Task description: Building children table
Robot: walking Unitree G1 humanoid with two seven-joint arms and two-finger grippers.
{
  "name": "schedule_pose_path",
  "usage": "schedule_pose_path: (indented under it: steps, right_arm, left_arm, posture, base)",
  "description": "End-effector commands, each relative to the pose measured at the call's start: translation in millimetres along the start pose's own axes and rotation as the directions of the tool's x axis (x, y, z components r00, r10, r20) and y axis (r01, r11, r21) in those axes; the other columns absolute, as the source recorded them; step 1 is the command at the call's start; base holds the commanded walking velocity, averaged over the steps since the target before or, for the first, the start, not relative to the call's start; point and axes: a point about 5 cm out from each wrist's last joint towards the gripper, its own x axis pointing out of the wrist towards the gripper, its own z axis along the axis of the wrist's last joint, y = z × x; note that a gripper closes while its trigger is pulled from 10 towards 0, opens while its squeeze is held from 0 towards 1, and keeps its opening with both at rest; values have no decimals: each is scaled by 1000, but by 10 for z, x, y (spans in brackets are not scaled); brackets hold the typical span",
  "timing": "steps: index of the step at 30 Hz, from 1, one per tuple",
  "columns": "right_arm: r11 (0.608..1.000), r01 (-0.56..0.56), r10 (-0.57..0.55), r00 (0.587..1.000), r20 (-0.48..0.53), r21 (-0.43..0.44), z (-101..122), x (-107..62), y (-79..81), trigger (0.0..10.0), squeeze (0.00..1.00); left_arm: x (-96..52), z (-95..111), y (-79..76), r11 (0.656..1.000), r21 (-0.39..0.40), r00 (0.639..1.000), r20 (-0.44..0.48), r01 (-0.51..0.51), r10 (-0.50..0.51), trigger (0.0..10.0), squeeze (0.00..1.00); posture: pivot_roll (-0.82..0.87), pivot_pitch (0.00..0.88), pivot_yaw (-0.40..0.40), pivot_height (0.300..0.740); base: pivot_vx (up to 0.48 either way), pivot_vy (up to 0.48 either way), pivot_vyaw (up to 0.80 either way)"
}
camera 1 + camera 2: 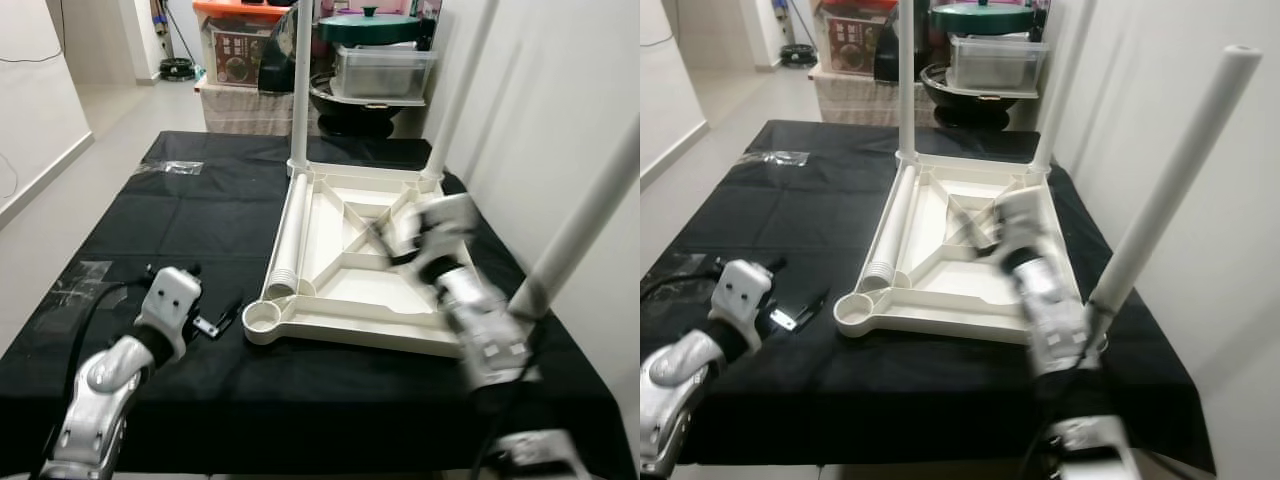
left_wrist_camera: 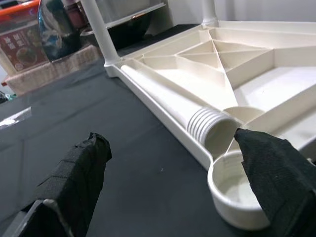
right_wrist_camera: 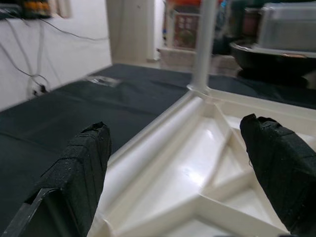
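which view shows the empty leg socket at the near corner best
The left wrist view: the empty leg socket sits close and sharp beside the loose leg lying in the tabletop. Both eye views show it smaller, from above. The right wrist view looks at the far corner instead.

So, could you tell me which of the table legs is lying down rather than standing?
The leg lying inside the upturned tabletop along its left edge, ribbed end towards the empty socket; the other three stand upright in their corners.

A black-covered table (image 1: 230, 200) fills the middle, pale floor (image 1: 110, 110) running toward 11 o'clock, a white wall (image 1: 560, 90) at 3 o'clock, and stacked storage boxes (image 1: 385, 70) and pots at 12 o'clock.
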Motion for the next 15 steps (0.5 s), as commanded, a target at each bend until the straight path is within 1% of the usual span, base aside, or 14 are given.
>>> schedule_pose_path:
  steps: [1, 2, 3, 4, 5, 6, 7, 8, 10, 11, 14, 15]
  right_arm:
    - [996, -80, 81, 997, -3, 43, -32, -22, 228, 10000, 0]
    - [996, -80, 81, 997, -3, 43, -32, -22, 228, 10000, 0]
    - [989, -137, 137, 991, -5, 57, -56, -35, 366, 10000, 0]
    - [989, -137, 137, 991, -5, 57, -56, -35, 366, 10000, 0]
    - [985, -174, 174, 985, 0, -7, -62, -54, 422, 10000, 0]
    - [975, -199, 200, 980, 5, -100, -62, -71, 418, 10000, 0]
    - [975, -199, 200, 980, 5, -100, -62, -71, 418, 10000, 0]
    - [961, -212, 217, 976, 8, -180, -57, -83, 395, 10000, 0]
    - [961, -212, 217, 976, 8, -180, -57, -83, 395, 10000, 0]
    - [901, -262, 276, 961, -10, -347, -14, -128, 299, 10000, 0]
    - [901, -262, 276, 961, -10, -347, -14, -128, 299, 10000, 0]
    - [878, -282, 296, 955, -24, -387, -1, -149, 274, 10000, 0]
  left_arm:
    - [31, -22, 67, 999, 1, 999, -29, 38, -38, 10000, 0]
    - [31, -22, 67, 999, 1, 999, -29, 38, -38, 10000, 0]
    - [56, -6, 98, 999, 9, 999, -26, 32, -31, 10000, 0]
    - [56, -6, 98, 999, 9, 999, -26, 32, -31, 10000, 0]
    - [69, 13, 107, 1000, 7, 1000, -8, -6, 6, 10000, 0]
    - [62, 11, 119, 997, -10, 997, 1, -72, 72, 10000, 0]
    - [62, 11, 119, 997, -10, 997, 1, -72, 72, 10000, 0]
    - [45, -1, 132, 991, -28, 991, 4, -130, 130, 10000, 0]
    - [45, -1, 132, 991, -28, 991, 4, -130, 130, 10000, 0]
    - [-168, -252, 194, 922, -97, 925, -97, -376, 367, 10000, 0]
    - [-168, -252, 194, 922, -97, 925, -97, -376, 367, 10000, 0]
    - [-263, -342, 203, 882, -117, 887, -134, -456, 441, 10000, 0]
  posture:
    - [51, 0, -49, 740]
    - [51, 0, -49, 740]
    - [47, 0, -48, 740]
    - [47, 0, -48, 740]
    - [44, 0, -51, 740]
    - [40, 0, -50, 740]
    - [40, 0, -50, 740]
    - [39, 0, -49, 740]
    - [39, 0, -49, 740]
    - [38, 0, -67, 740]
    - [38, 0, -67, 740]
    - [38, 0, -67, 740]
  base:
    - [0, 0, 0]
    - [0, 0, 0]
    - [0, 0, 0]
    - [0, 0, 0]
    - [0, 0, 0]
    - [0, 0, 0]
    - [0, 0, 0]
    - [0, 0, 0]
    - [0, 0, 0]
    - [0, 0, 0]
    - [0, 0, 0]
    - [0, 0, 0]
